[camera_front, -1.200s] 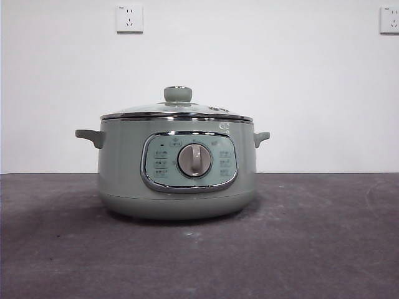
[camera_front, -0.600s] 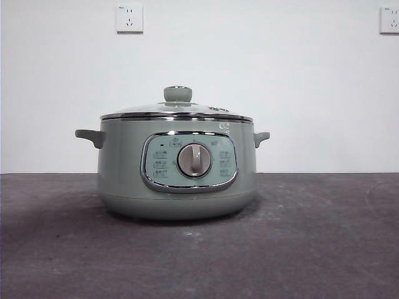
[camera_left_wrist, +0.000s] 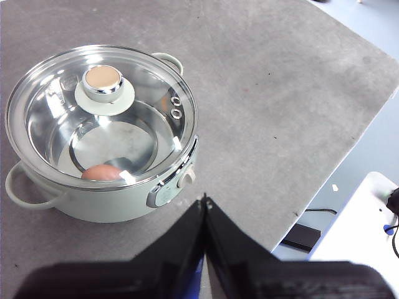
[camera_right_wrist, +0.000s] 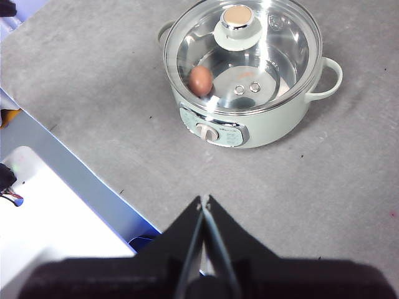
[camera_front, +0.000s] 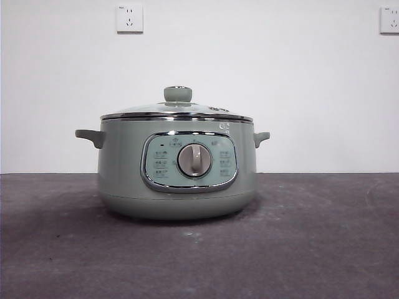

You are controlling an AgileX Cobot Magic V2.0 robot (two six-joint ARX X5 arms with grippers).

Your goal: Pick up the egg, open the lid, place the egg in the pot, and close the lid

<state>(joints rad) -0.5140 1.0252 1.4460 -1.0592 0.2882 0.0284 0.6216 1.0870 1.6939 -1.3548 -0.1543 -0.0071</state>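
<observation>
The pale sage-green pot (camera_front: 177,168) stands on the grey table with the glass lid (camera_front: 177,109) seated on it. The pot also shows in the left wrist view (camera_left_wrist: 103,202) and in the right wrist view (camera_right_wrist: 274,128). Through the lid (camera_left_wrist: 100,115) (camera_right_wrist: 243,53) I see the reddish-brown egg (camera_left_wrist: 101,172) (camera_right_wrist: 201,80) lying inside the pot on its steel bottom. My left gripper (camera_left_wrist: 205,200) is shut and empty, raised well away from the pot. My right gripper (camera_right_wrist: 204,200) is shut and empty, also high and apart from the pot. Neither arm shows in the front view.
The grey table (camera_front: 312,237) runs wide around the pot. Its edge (camera_left_wrist: 349,149) shows in the left wrist view, with a white surface (camera_left_wrist: 361,230) beyond it. In the right wrist view a white surface (camera_right_wrist: 50,212) lies past the table edge. Two wall sockets (camera_front: 129,18) are behind.
</observation>
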